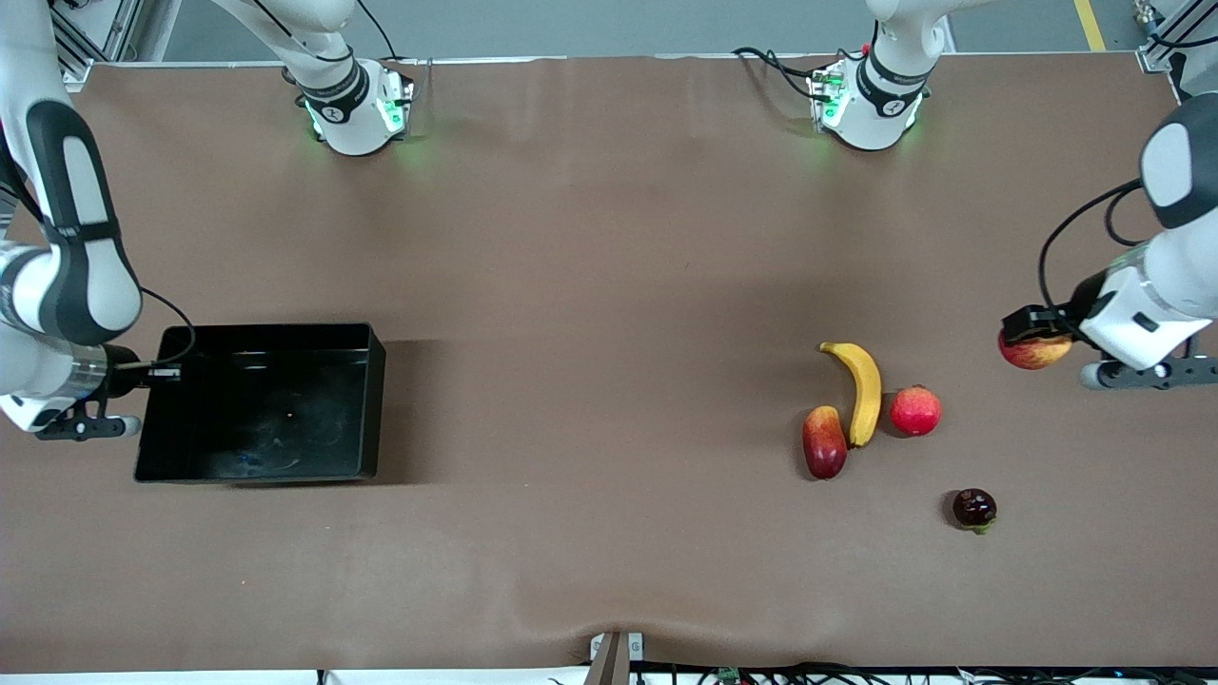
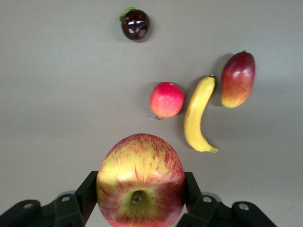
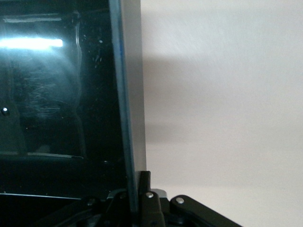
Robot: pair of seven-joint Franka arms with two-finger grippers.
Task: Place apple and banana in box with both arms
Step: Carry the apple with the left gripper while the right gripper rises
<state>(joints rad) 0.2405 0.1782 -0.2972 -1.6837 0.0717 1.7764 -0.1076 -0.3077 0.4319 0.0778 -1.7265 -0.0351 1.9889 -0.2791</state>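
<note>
The apple (image 1: 1035, 352), red with yellow streaks, sits between the fingers of my left gripper (image 1: 1032, 335), over the table at the left arm's end. In the left wrist view the apple (image 2: 140, 182) fills the gap of the left gripper (image 2: 140, 191), stem dimple toward the camera. The yellow banana (image 1: 861, 392) (image 2: 199, 116) lies on the table among other fruit. The black box (image 1: 373, 381) stands toward the right arm's end. My right gripper (image 1: 164, 371) (image 3: 135, 189) is shut on the box's end wall (image 3: 127, 94), one finger on each side.
A pinkish-red round fruit (image 1: 915, 410) (image 2: 166, 100) and an elongated red-yellow fruit (image 1: 824, 441) (image 2: 238, 79) flank the banana. A dark purple fruit (image 1: 974, 508) (image 2: 135, 24) lies nearer the front camera. Brown tabletop stretches between the fruit and the box.
</note>
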